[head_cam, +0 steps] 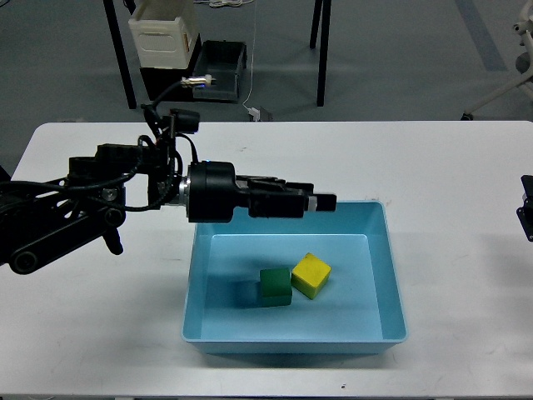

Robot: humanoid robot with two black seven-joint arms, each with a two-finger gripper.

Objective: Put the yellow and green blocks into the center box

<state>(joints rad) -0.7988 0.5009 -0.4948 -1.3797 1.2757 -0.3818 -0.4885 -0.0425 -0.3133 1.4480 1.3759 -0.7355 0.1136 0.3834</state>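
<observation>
Sitting on the floor of the blue box [379,275], the green block [274,287] and the yellow block [311,275] rested side by side, touching or nearly so, green to the left. Neither was held. The box stood on the white counter [450,167]. Above its far left rim the left gripper [312,202] stretched level toward the right, grasping nothing; its fingers lay too close together in this view to tell whether they were parted. The right gripper [526,212] barely showed at the right edge, state unreadable.
</observation>
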